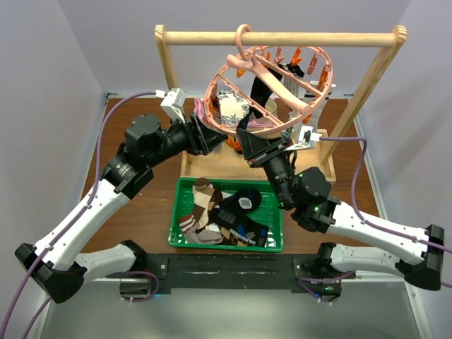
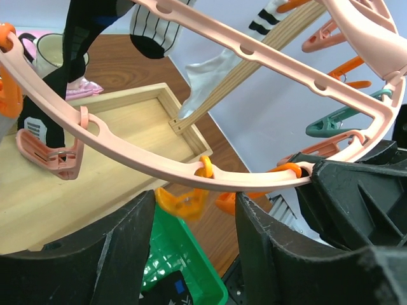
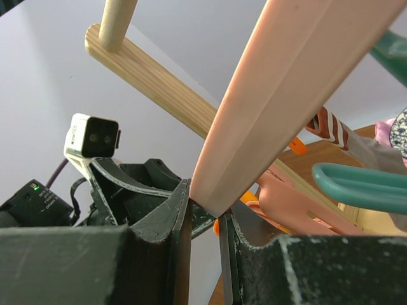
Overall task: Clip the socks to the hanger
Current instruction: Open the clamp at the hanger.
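The pink round hanger (image 1: 272,85) hangs tilted by its hook from the wooden rack's bar. Several socks hang from its clips: a black one (image 2: 76,44), a black-and-white striped one (image 2: 156,25) and a white one (image 2: 210,70). More socks (image 1: 212,212) lie in the green basket (image 1: 174,215). My right gripper (image 1: 265,141) is shut on the hanger's near rim, the pink plastic (image 3: 267,95) pinched between its jaws (image 3: 206,210). My left gripper (image 1: 215,138) is open just below the rim (image 2: 127,155). An orange clip (image 2: 184,202) hangs between its fingers (image 2: 194,206).
The light wooden rack (image 1: 282,37) stands on a wooden tray base (image 1: 212,166) behind the basket. A mug (image 2: 54,54) and a pink cloth (image 2: 86,89) sit beyond the tray. A teal clip (image 3: 356,184) hangs beside my right gripper. White walls enclose both sides.
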Controlling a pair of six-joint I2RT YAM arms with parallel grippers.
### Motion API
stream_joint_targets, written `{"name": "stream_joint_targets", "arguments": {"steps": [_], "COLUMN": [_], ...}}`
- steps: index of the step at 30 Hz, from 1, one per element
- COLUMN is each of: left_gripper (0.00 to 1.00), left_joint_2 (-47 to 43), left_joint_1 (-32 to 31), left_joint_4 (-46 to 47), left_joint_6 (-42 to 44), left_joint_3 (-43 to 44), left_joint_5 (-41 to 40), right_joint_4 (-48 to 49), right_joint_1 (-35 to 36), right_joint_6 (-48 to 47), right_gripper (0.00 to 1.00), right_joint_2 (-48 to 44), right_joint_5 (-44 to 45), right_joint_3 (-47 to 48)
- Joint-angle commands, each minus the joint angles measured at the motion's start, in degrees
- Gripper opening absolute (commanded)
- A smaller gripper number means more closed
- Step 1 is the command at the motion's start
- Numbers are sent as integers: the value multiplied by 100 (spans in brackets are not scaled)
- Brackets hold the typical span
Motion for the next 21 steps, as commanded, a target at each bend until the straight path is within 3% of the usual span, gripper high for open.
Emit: {"name": "stream_joint_targets", "arguments": {"steps": [1, 21], "left_gripper": [57, 56], "left_joint_2": [-47, -64], "left_joint_1": [-24, -33], "left_joint_4": [400, 454], "left_joint_6": [99, 381], "left_joint_3": [-89, -45], "left_joint_5": [87, -1], "right_joint_4": [-69, -165], "right_joint_1": [-7, -7], "right_joint_6": [18, 19], "right_gripper": [0, 0], "right_joint_2": [67, -12], "right_joint_5": [-218, -279], "right_joint_3": [292, 301]}}
